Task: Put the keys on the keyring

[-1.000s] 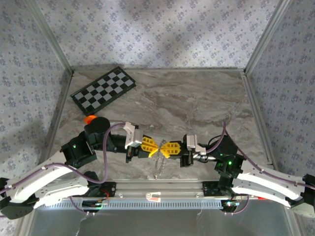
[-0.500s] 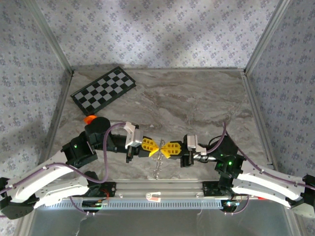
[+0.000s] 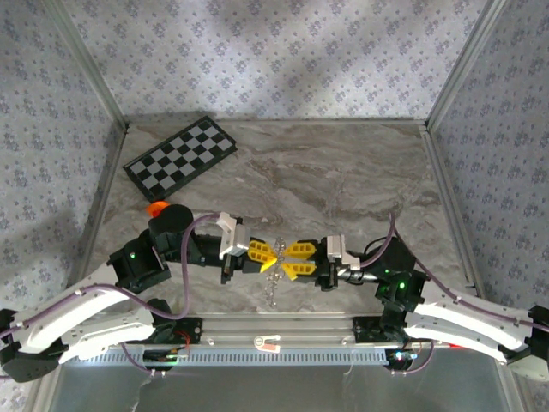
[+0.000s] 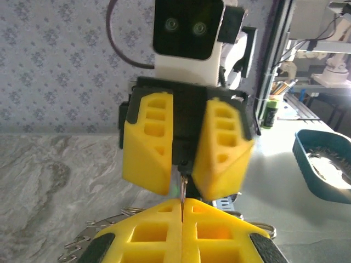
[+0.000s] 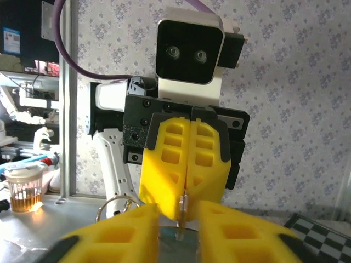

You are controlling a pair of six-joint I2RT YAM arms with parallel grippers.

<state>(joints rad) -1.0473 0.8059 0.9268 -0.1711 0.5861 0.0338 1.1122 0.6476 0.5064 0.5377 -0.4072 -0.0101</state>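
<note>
Above the desk's [image 3: 343,180] near edge, the keyring [image 3: 273,281] hangs edge-on below the left gripper [image 3: 271,256], which is clamped tight on its rim. The right gripper [image 3: 286,261] faces it, jaws parted and empty. A checkerboard [image 3: 180,158] lies far back-left.

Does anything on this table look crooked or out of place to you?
Only small things: the checkerboard lies at a slant in the far left corner, and an orange piece sits half hidden behind the left arm. Nothing looks spilled or broken.
</note>
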